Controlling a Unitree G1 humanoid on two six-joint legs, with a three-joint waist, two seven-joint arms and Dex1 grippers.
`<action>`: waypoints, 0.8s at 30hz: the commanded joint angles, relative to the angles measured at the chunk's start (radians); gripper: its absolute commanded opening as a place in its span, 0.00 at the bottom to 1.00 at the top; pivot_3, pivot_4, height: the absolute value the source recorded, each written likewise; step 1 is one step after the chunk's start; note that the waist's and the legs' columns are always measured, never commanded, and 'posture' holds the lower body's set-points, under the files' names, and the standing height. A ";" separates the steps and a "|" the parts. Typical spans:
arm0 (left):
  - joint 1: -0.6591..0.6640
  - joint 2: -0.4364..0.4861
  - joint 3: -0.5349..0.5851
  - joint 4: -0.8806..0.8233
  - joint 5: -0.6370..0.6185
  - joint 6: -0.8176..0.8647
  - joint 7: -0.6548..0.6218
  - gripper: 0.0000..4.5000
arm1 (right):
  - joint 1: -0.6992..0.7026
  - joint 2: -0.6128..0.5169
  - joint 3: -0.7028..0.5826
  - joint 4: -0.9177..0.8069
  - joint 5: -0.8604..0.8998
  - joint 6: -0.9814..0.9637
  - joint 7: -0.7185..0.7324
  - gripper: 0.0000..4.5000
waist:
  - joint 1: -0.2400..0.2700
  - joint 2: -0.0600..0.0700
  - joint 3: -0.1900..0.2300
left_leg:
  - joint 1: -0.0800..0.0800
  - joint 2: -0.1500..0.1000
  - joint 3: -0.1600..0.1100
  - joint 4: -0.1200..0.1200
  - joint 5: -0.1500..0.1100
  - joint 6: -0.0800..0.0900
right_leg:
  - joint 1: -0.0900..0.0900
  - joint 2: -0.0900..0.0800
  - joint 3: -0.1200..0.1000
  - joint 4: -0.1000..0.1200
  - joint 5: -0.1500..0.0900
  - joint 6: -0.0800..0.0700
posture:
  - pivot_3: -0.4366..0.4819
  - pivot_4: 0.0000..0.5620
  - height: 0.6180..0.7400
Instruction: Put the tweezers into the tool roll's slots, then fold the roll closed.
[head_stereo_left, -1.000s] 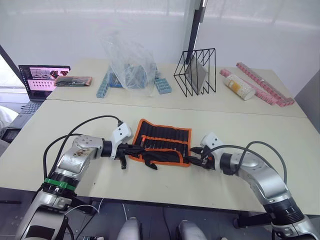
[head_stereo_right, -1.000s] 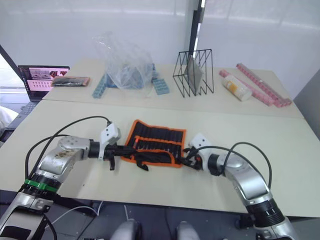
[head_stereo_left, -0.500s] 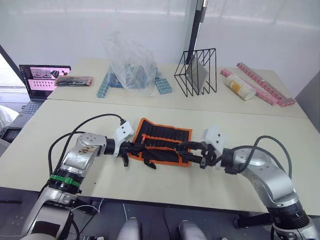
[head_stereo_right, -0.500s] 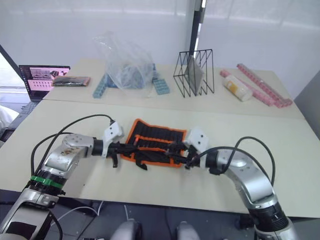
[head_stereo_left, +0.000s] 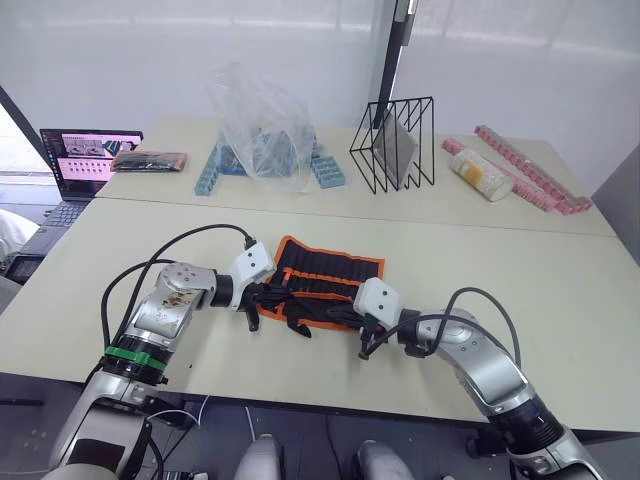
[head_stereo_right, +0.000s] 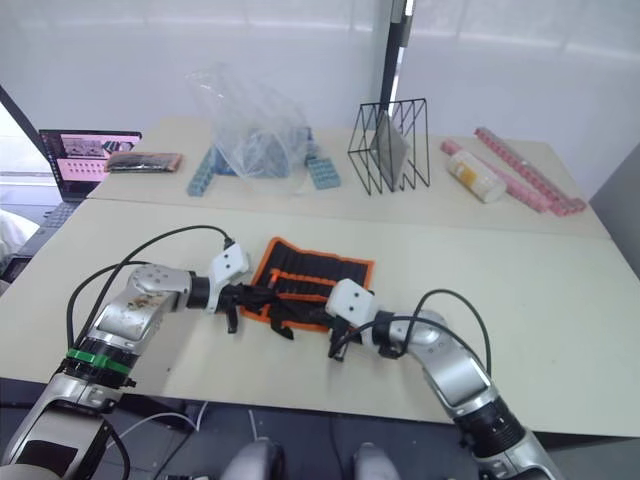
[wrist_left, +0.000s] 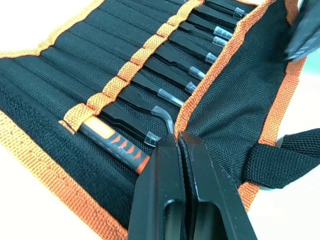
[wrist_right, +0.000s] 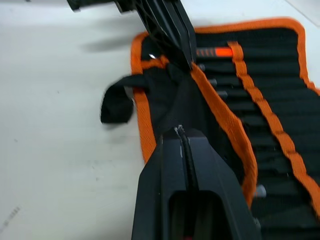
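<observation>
Head views: the black fabric tool roll with orange trim (head_stereo_left: 325, 285) lies open near the cream bench's (head_stereo_left: 560, 290) front edge, both hands at its near side.

Left wrist view: slim black pointed tweezers (wrist_left: 165, 92) sit in the narrow sewn slots (wrist_left: 125, 75), so loading looks finished. The left hand (wrist_left: 178, 141) is pinched shut on the orange-edged flap.

Right wrist view: the right hand (wrist_right: 184, 142), fingers together, moves empty just over the flap. Folding has only begun; the black strap (wrist_right: 117, 102) hangs loose.
</observation>
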 joint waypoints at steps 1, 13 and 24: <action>-0.011 0.007 0.011 -0.029 0.008 -0.023 0.001 0.00 | -0.001 0.026 -0.033 0.056 -0.002 -0.046 -0.013 0.01 | 0.000 0.000 0.000 | 0.000 0.000 0.000 0.000 0.000 0.000 | 0.000 0.000 0.000 0.000 0.000 0.000 | 0.48 0.27 0.58; 0.015 0.026 0.149 -0.121 -0.074 0.007 0.033 0.72 | -0.003 0.065 -0.044 0.144 0.002 -0.039 0.010 0.00 | -0.001 0.000 0.000 | 0.000 0.000 0.000 0.000 0.000 0.000 | 0.000 0.000 0.000 0.000 0.000 0.000 | 0.48 0.27 0.58; 0.320 0.009 0.321 -0.482 -0.346 0.179 0.081 0.66 | -0.014 0.069 -0.047 0.157 -0.005 -0.014 0.023 0.00 | -0.004 0.000 0.000 | 0.001 0.001 0.000 0.000 0.000 0.000 | 0.000 0.000 0.000 0.001 0.000 0.000 | 0.48 0.27 0.58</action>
